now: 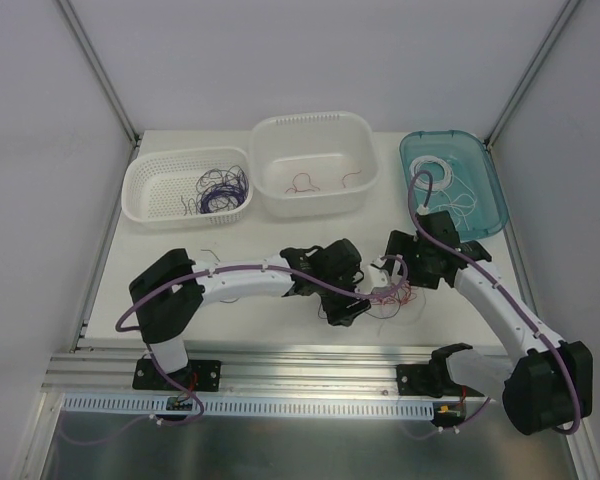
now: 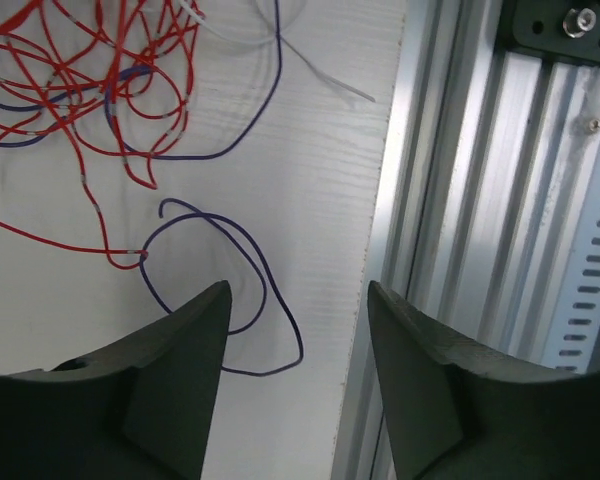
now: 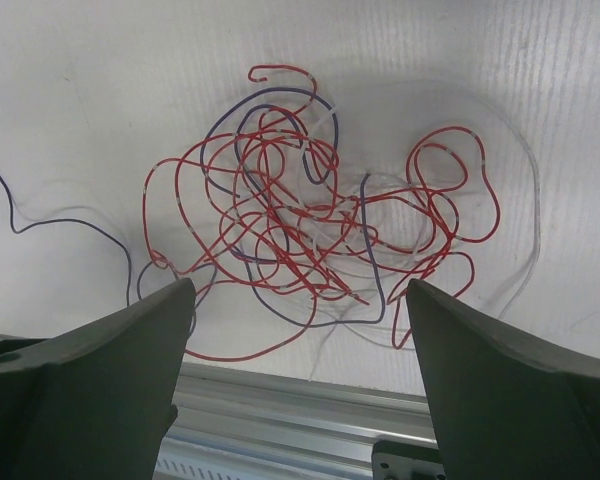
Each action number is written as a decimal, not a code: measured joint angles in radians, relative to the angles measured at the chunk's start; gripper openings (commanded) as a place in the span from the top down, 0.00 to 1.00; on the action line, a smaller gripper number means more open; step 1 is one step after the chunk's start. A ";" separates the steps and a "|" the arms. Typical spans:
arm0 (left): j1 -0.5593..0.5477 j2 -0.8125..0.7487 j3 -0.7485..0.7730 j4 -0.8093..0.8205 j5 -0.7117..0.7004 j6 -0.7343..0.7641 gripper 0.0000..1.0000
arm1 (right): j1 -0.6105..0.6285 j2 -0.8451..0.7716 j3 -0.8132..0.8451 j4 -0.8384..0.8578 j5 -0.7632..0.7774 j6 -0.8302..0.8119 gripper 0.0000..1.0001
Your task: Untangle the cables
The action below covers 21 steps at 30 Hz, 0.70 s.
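Observation:
The cables (image 1: 392, 295) lie as a loose tangle of thin red, purple and white wires on the white table near its front edge, between the two grippers. My left gripper (image 1: 342, 312) sits just left of it. In the left wrist view the left gripper (image 2: 298, 300) is open, and a single purple wire loop (image 2: 248, 262) lies on the table by the left fingertip (image 2: 202, 318); nothing is pinched. The red tangle (image 2: 80, 80) is further off. My right gripper (image 3: 300, 295) hangs wide open above the far side of the cables (image 3: 310, 225), touching none.
Three containers stand at the back: a white basket (image 1: 150, 195) with purple wires, a white tub (image 1: 275, 135) with a few red wires, and a teal tray (image 1: 485, 200) with white wires. An aluminium rail (image 2: 470, 200) runs along the table's front edge, right beside the left fingers.

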 measured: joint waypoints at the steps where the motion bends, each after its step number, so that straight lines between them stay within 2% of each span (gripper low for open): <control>1: 0.000 0.005 -0.003 0.018 -0.014 -0.006 0.53 | 0.000 0.000 -0.003 0.005 -0.003 0.008 0.09; 3: 0.000 0.011 -0.016 0.048 -0.032 -0.016 0.61 | 0.002 0.001 -0.010 0.018 -0.008 0.022 0.09; 4: 0.000 0.014 -0.026 0.063 -0.046 -0.021 0.77 | 0.004 0.003 -0.013 0.027 -0.010 0.028 0.10; 7: 0.000 0.014 -0.053 0.084 -0.071 -0.039 1.00 | 0.021 0.015 -0.013 0.048 -0.011 0.043 0.10; 14: 0.000 -0.006 -0.119 0.120 -0.106 -0.066 1.00 | 0.101 0.115 -0.006 0.085 0.023 0.083 0.10; 20: 0.006 -0.135 -0.185 0.124 -0.153 -0.103 1.00 | 0.158 0.262 -0.003 0.128 0.097 0.135 0.29; 21: 0.011 -0.164 -0.195 0.124 -0.155 -0.110 1.00 | 0.161 0.285 -0.002 0.132 0.111 0.143 0.38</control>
